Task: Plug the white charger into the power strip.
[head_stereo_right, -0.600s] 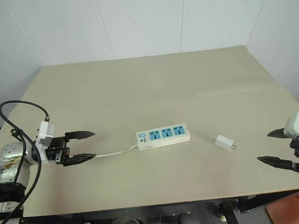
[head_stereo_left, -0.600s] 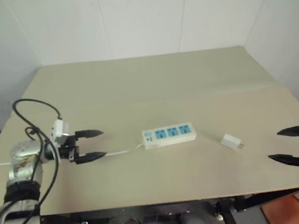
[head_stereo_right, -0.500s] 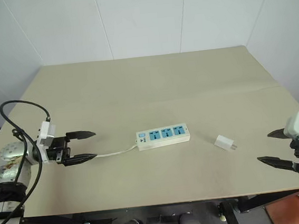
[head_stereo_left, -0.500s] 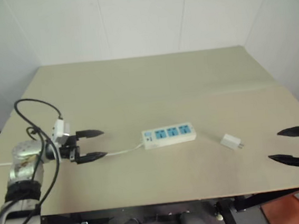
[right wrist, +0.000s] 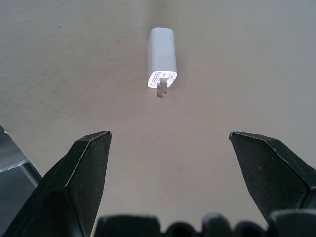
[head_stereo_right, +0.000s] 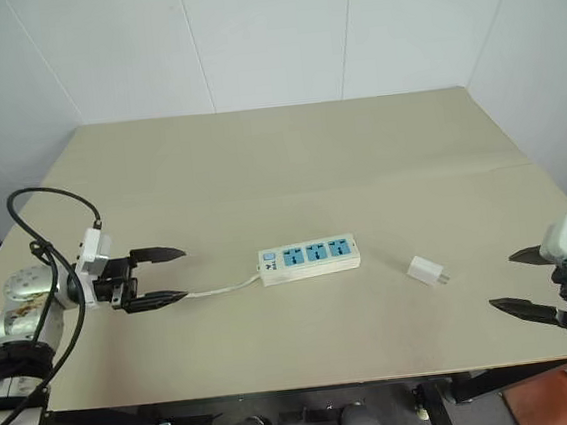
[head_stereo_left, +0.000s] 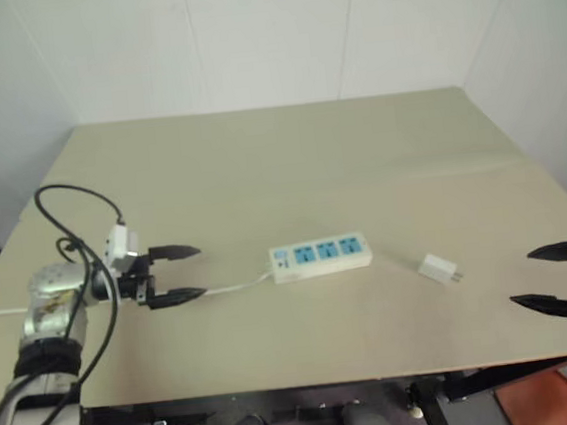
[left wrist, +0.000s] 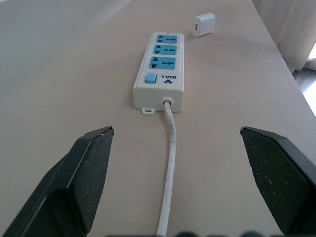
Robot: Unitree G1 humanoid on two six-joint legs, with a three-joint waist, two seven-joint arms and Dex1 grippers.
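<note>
The power strip [head_stereo_left: 321,256] lies near the middle of the tan table [head_stereo_left: 289,162], three blue sockets up, its white cord [head_stereo_left: 238,286] trailing left. The white charger [head_stereo_left: 437,268] lies on its side just right of the strip, prongs toward the right. My left gripper [head_stereo_left: 182,273] hovers open over the cord, left of the strip, pointing at it. At the table's right front edge my right gripper [head_stereo_left: 549,276] stands open, aimed at the charger [right wrist: 161,58], with a gap between. The left wrist view looks along the cord [left wrist: 169,163] to the strip [left wrist: 161,66].
White walls [head_stereo_left: 276,32] close off the table's far side and right side. A black cable [head_stereo_left: 75,233] loops over my left arm. The table's front edge [head_stereo_left: 310,383] runs just below both grippers.
My left gripper has crept slightly right toward the strip. The right gripper, strip and charger have stayed put.
</note>
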